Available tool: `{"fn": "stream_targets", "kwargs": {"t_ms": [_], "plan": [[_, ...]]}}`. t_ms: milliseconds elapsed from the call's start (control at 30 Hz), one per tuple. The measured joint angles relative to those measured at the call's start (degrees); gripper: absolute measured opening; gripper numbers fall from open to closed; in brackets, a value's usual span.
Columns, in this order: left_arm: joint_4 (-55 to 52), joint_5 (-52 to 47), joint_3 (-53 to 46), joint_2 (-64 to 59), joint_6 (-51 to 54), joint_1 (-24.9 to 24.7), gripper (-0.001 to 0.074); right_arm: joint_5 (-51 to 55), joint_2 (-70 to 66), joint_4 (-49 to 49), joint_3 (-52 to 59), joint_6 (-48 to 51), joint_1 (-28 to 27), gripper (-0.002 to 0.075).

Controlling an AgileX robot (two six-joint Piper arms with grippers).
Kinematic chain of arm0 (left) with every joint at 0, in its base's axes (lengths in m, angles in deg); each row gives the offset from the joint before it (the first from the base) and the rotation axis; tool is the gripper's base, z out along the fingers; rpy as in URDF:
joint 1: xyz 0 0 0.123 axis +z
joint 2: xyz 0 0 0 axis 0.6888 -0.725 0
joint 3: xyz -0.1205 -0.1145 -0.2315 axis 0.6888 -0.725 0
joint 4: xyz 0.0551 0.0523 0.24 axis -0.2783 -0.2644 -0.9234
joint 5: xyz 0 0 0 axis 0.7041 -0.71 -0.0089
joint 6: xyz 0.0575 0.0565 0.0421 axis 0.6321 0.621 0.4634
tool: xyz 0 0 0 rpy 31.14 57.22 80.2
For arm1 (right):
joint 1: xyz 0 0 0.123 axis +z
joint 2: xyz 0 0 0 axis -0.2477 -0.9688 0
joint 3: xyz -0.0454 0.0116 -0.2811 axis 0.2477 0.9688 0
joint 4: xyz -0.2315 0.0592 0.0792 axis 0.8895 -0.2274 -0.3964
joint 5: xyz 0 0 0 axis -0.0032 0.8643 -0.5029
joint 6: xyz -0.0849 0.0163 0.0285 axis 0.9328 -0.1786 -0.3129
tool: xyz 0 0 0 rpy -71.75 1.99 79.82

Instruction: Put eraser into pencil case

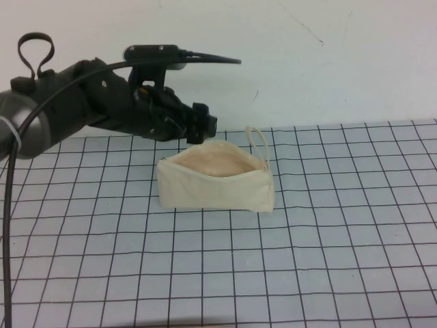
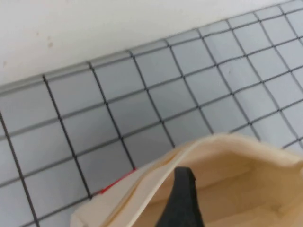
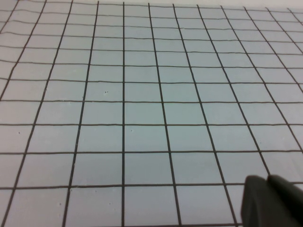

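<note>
The counter (image 1: 328, 260), a pale grey sheet ruled in a dark grid, fills the lower part of the high view and runs back to a white wall at twelve o'clock. The left arm (image 1: 75, 109) reaches in from nine o'clock, dark and bulky, with a black cable looping down its near side.

The pencil case (image 1: 215, 181) stands just left of the counter's middle, a cream fabric pouch with its mouth gaping upward so the peach lining shows; a thin loop strap (image 1: 258, 142) rises from its three o'clock end.

The left tool (image 1: 201, 126) hangs at the pouch's eleven o'clock, just above the back rim of the opening. In the left wrist view one dark fingertip (image 2: 182, 198) dips over the lining, but I cannot tell whether this tool is open, closed or holding something. The right tool (image 3: 272, 201) shows only as a dark corner over bare grid in its own wrist view, closed and empty.

The eraser does not show in any view; whether it sits between the left tool's fingers or already lies inside the pouch I cannot tell.

The risks, as I judge them: the soft rim could catch a finger and topple the pouch, or a release too near the back edge could drop the eraser behind it.
</note>
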Motion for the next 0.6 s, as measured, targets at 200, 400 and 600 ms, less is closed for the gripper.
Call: {"fn": "stream_targets", "kwargs": {"t_ms": [200, 400, 600], "plan": [[-0.6, -1.0, 3.2, 1.8, 0.1, 0.0, 0.0207, 0.0, 0.0, 0.0, 0.0, 0.0, 0.0, -0.0001], [-7.8, -0.2, 3.4, 11.4, -4.8, 1.3, 0.0018, 0.0, 0.0, 0.0, 0.0, 0.0, 0.0, -0.0001], [-28.6, 2.8, -3.0, 25.6, -15.8, 2.2, 0.0002, 0.0, 0.0, 0.0, 0.0, 0.0, 0.0, -0.0001]]}}
